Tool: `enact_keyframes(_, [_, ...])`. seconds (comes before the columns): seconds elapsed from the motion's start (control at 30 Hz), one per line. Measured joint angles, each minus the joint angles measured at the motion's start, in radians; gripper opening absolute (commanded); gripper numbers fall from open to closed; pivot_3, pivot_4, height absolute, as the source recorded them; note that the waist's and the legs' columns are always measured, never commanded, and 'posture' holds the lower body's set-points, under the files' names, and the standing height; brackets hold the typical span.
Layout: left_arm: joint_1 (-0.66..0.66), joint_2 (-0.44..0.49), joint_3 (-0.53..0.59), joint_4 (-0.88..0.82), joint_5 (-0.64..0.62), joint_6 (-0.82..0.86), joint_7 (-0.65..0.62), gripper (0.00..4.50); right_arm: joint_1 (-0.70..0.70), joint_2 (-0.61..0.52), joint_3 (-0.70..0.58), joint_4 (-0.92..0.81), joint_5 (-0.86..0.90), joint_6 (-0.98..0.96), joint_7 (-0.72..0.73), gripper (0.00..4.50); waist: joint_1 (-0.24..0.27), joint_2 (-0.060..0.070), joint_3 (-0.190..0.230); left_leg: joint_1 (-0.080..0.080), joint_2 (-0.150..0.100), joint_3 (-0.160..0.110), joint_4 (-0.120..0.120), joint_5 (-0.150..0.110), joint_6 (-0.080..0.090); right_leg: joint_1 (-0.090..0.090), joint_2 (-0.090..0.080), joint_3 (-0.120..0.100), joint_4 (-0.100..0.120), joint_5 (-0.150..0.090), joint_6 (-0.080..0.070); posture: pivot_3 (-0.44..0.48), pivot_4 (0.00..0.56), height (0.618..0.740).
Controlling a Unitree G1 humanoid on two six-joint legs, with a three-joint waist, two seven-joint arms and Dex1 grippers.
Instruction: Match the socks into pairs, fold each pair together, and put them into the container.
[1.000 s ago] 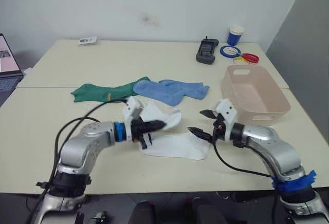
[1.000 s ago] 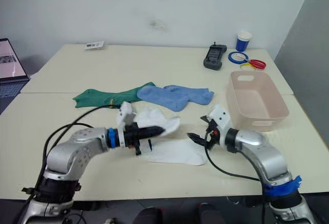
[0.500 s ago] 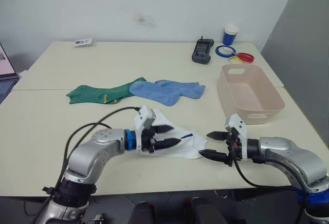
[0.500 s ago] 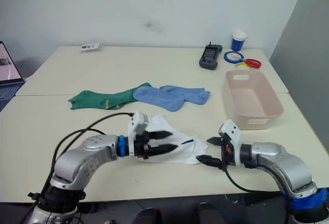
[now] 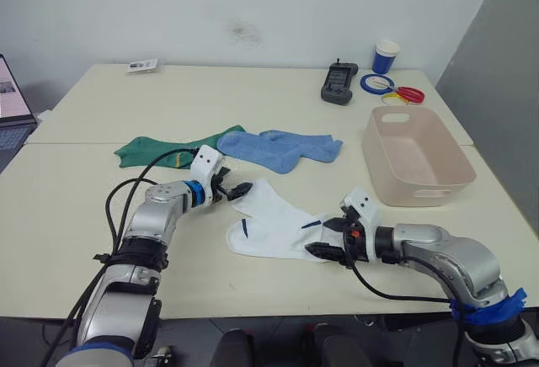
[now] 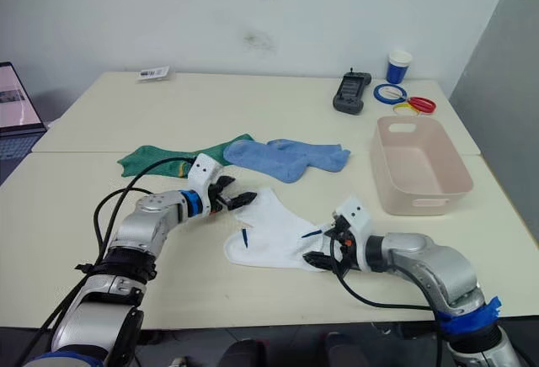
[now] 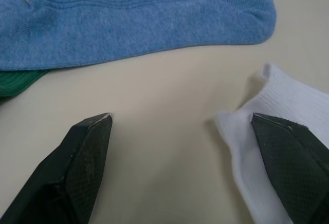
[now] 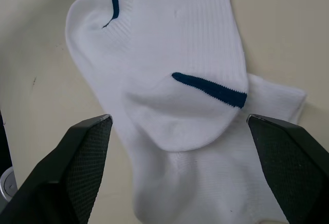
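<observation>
We see left end effector (image 5: 237, 190) released beside white socks' (image 5: 274, 220) cuff, right end effector (image 5: 327, 238) released at their toe end, on bench (image 5: 76, 215), blue socks (image 5: 278, 147) beyond.

Silver arms, blue wrist rings, white camera mounts, black cables, black-fingered grippers.

Two white socks (image 5: 274, 222) overlapped on table, blue socks (image 5: 282, 146) beside green socks (image 5: 173, 150), empty pink container (image 5: 415, 166) right.
</observation>
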Motion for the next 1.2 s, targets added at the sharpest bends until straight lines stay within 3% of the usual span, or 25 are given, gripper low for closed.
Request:
enact_keyframes(0.1, [-0.001, -0.003, 0.0, 0.0, 0.008, 0.0, -0.018, 3.55, -0.012, 0.051, -0.01, 0.025, 0.008, 0.016, -0.02, 2.81, -0.001, 0.0, 0.0, 0.0, 0.0, 0.0, 0.0, 0.0, 0.0, 0.0, 0.0, 0.0, 0.0, 0.0, 0.0, 0.0, 0.15, 0.74])
enact_keyframes(0.3, [0.005, -0.007, 0.002, -0.011, 0.007, 0.007, -0.046, 1.58, -0.031, 0.084, -0.049, 0.032, 0.039, 0.032, -0.041, 0.54, -0.001, 0.0, 0.0, 0.0, 0.0, 0.0, 0.0, 0.0, 0.0, 0.0, 0.0, 0.0, 0.0, 0.0, 0.0, 0.0, 0.15, 0.74])
enact_keyframes(0.37, [0.006, -0.007, 0.006, -0.013, 0.005, 0.013, -0.055, 0.91, -0.032, 0.083, -0.058, 0.033, 0.04, 0.037, -0.042, 0.0, -0.001, 0.0, 0.0, 0.0, 0.0, 0.0, 0.0, 0.0, 0.0, 0.0, 0.0, 0.0, 0.0, 0.0, 0.0, 0.0, 0.15, 0.74])
enact_keyframes(0.47, [0.015, -0.007, 0.016, -0.033, -0.001, 0.026, -0.057, 0.02, -0.033, 0.085, -0.062, 0.04, 0.041, 0.044, -0.042, 0.0, -0.001, 0.0, 0.0, 0.0, 0.001, 0.0, 0.0, 0.0, 0.0, 0.0, 0.0, 0.0, 0.0, 0.0, 0.0, 0.0, 0.15, 0.74])
enact_keyframes(0.77, [0.125, 0.009, 0.103, -0.214, -0.077, 0.125, -0.054, 0.02, -0.058, 0.065, -0.107, 0.047, 0.09, 0.076, -0.033, 0.0, -0.004, 0.0, 0.0, 0.0, 0.001, 0.0, 0.0, 0.0, 0.0, 0.0, -0.001, 0.0, 0.0, 0.0, 0.0, 0.0, 0.15, 0.74])
enact_keyframes(1.03, [0.177, 0.02, 0.112, -0.316, -0.105, 0.216, -0.033, 0.02, -0.077, 0.021, -0.121, 0.055, 0.117, 0.087, 0.003, 0.0, -0.003, 0.0, 0.0, 0.0, 0.001, 0.0, 0.0, 0.0, 0.0, 0.0, -0.001, 0.0, 0.0, 0.0, 0.0, 0.0, 0.15, 0.74])
enact_keyframes(1.2, [0.25, 0.032, 0.149, -0.494, -0.171, 0.311, -0.021, 0.02, -0.11, -0.016, -0.121, 0.068, 0.123, 0.089, 0.028, 0.0, -0.006, 0.0, 0.0, 0.001, 0.001, 0.0, 0.0, 0.0, 0.0, 0.0, -0.002, 0.001, 0.0, 0.0, 0.0, 0.0, 0.15, 0.74])
